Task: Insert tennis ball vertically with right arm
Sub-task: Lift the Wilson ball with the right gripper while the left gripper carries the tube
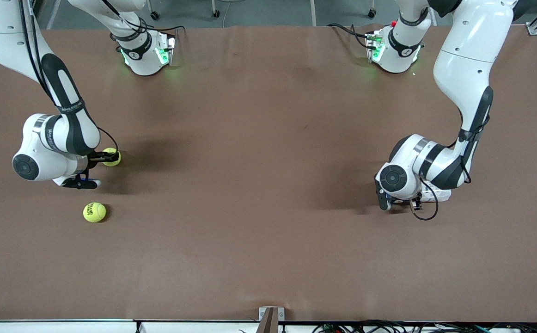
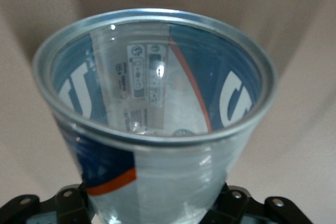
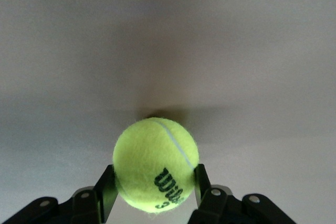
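two grips are set: right gripper clamps the tennis ball, left gripper pinches the clear can.
your ball looks light, fuzzy and springy, so hold it across its middle.

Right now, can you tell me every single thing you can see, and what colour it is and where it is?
held tennis ball: one, yellow-green, between the right end effector's fingers, at the right arm's end of the table.
loose tennis ball: one, yellow-green, on the table, nearer the front camera than the held one.
can: one, clear with blue, white and orange label, open mouth showing, in the left end effector.
table: one, brown.
right end effector: one, black, shut on the held ball.
left end effector: one, black, around the can's base.
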Controlling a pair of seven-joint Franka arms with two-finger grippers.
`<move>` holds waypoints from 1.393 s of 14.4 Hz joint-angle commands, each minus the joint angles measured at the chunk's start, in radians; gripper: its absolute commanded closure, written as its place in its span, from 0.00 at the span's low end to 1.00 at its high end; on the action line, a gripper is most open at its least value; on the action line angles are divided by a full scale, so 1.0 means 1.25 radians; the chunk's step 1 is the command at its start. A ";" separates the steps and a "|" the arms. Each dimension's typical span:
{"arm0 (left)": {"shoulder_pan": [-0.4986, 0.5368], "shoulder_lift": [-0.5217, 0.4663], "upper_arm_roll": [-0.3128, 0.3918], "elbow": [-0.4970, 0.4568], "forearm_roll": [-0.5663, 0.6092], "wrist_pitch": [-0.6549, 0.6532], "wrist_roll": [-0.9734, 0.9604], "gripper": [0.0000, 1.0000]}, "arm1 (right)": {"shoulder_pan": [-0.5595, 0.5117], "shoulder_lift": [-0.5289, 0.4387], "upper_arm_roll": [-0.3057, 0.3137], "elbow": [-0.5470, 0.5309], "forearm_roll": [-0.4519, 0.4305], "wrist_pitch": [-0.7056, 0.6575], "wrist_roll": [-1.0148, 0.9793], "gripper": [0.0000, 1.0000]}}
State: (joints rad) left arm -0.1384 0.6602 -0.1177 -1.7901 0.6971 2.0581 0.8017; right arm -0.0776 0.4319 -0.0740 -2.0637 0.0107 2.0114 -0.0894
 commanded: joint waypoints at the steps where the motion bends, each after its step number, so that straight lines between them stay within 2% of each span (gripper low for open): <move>1: -0.003 -0.008 -0.002 -0.004 0.018 0.013 -0.007 0.23 | -0.009 -0.006 0.005 0.080 -0.006 -0.093 -0.007 0.77; 3: -0.003 -0.011 -0.006 -0.003 0.017 0.013 -0.007 0.25 | -0.009 -0.015 0.005 0.168 -0.005 -0.186 -0.005 0.78; 6: -0.001 -0.020 -0.020 0.009 0.013 0.011 -0.004 0.24 | 0.003 -0.014 0.008 0.330 0.023 -0.332 -0.003 0.84; 8: 0.000 -0.035 -0.037 0.016 0.003 0.005 -0.008 0.24 | 0.012 -0.014 0.009 0.389 0.067 -0.361 -0.006 0.84; 10: 0.009 -0.043 -0.077 0.032 -0.001 0.002 -0.008 0.24 | 0.019 -0.014 0.014 0.424 0.115 -0.362 -0.005 0.85; 14: 0.010 -0.054 -0.143 0.095 -0.160 0.002 -0.014 0.24 | 0.078 -0.014 0.014 0.467 0.137 -0.360 0.004 0.86; 16: -0.003 -0.053 -0.144 0.164 -0.231 0.002 -0.012 0.24 | 0.100 -0.013 0.014 0.470 0.141 -0.351 0.003 0.87; 19: -0.013 -0.030 -0.144 0.224 -0.382 0.011 -0.028 0.24 | 0.106 -0.012 0.015 0.484 0.152 -0.349 -0.002 0.89; 20: -0.025 -0.020 -0.144 0.242 -0.414 0.027 -0.029 0.24 | 0.104 -0.012 0.015 0.491 0.184 -0.349 -0.007 0.89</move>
State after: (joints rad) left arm -0.1491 0.5991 -0.2988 -1.5425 0.2509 2.0733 0.7830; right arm 0.0586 0.4100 -0.0530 -1.4798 0.1894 1.5807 -0.0878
